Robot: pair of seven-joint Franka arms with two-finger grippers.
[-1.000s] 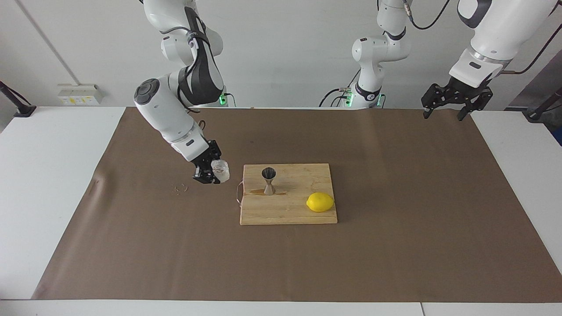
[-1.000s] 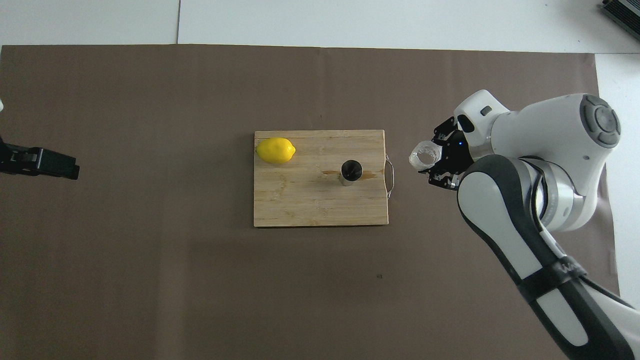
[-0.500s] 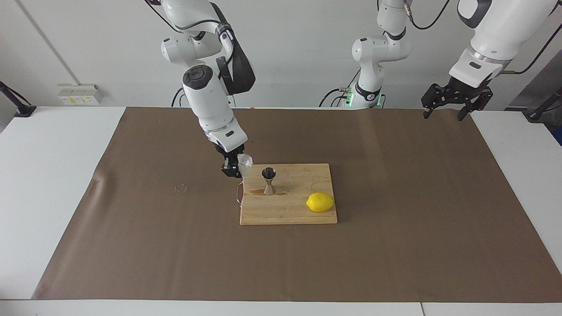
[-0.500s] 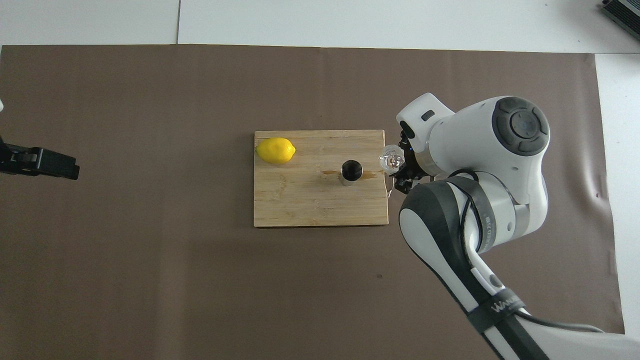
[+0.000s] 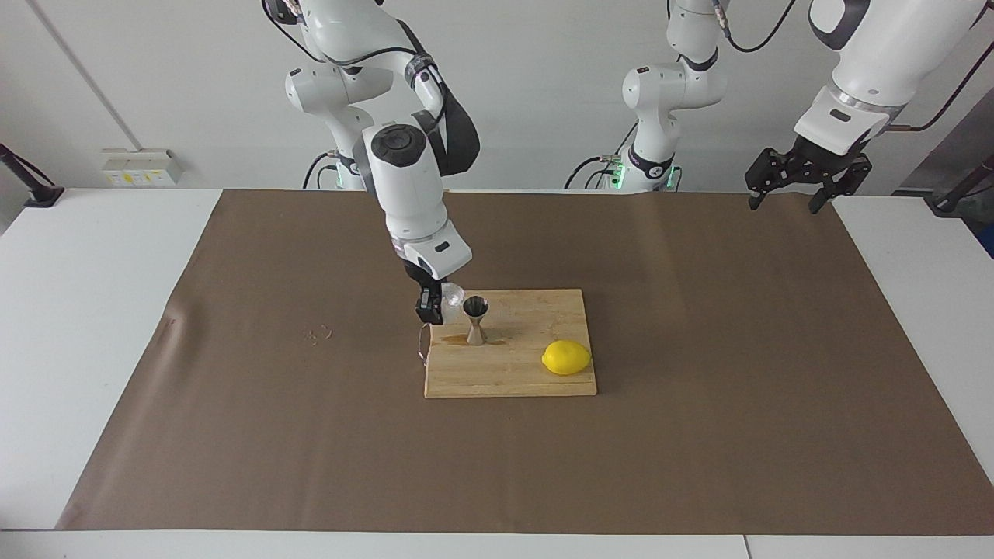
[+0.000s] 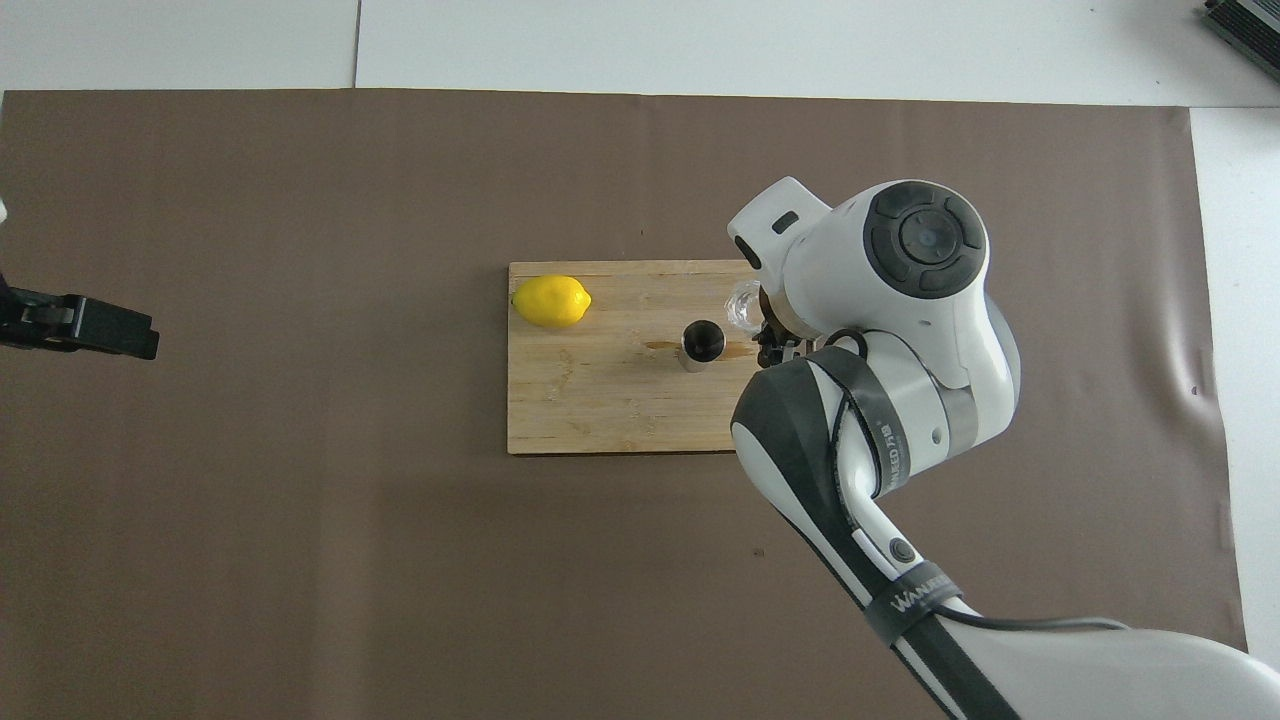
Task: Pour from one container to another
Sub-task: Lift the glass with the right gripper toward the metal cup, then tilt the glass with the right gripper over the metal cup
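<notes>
A steel hourglass jigger (image 5: 475,318) stands upright on a wooden cutting board (image 5: 528,376), toward the right arm's end of it; it also shows in the overhead view (image 6: 703,343). My right gripper (image 5: 433,303) is shut on the small clear crinkled cup (image 5: 453,294) and holds it up over the board's edge, tilted toward the jigger, close beside its top rim. In the overhead view the cup (image 6: 742,305) peeks out from under the right wrist, which hides the gripper. My left gripper (image 5: 784,200) waits open and empty above the table at the left arm's end.
A yellow lemon (image 5: 566,358) lies on the board, farther from the robots than the jigger. A wet stain (image 5: 450,339) marks the board by the jigger's foot. Small crumbs (image 5: 318,334) lie on the brown paper (image 5: 699,326) toward the right arm's end.
My right arm has swung the cup from over the paper to over the board's edge, right beside the jigger, and turned it toward the jigger. The left arm has not moved.
</notes>
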